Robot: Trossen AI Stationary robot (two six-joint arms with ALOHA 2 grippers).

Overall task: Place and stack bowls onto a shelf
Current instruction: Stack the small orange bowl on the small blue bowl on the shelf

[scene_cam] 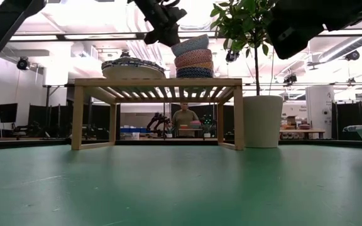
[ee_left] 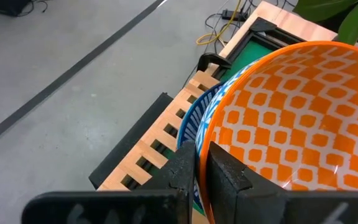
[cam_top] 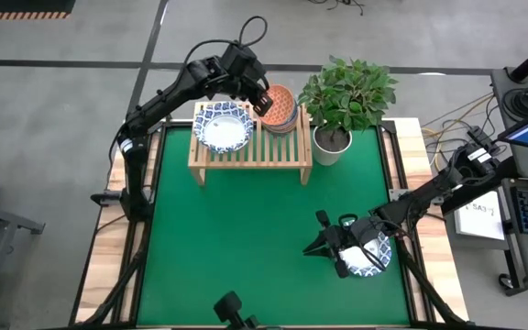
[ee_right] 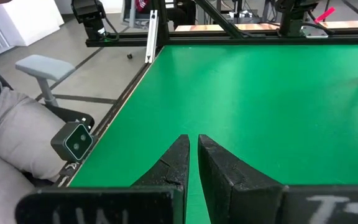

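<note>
While the shelf (cam_top: 250,151) is carrying two loads, a white blue-rimmed bowl (cam_top: 224,127) is sitting on its left half and a stack of three small bowls (scene_cam: 193,58) on its right. The left gripper (cam_top: 262,101) is pinching the rim of the top orange bowl (ee_left: 291,118), jaws nearly together. A potted plant (cam_top: 335,103) is standing beside the shelf. Another patterned bowl (cam_top: 367,258) is lying under the right gripper (ee_right: 193,158), whose jaws are together. No writing is readable.

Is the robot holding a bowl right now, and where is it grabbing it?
Yes. The left gripper pinches the rim of the orange bowl atop the stack on the shelf. The right gripper holds nothing.
</note>
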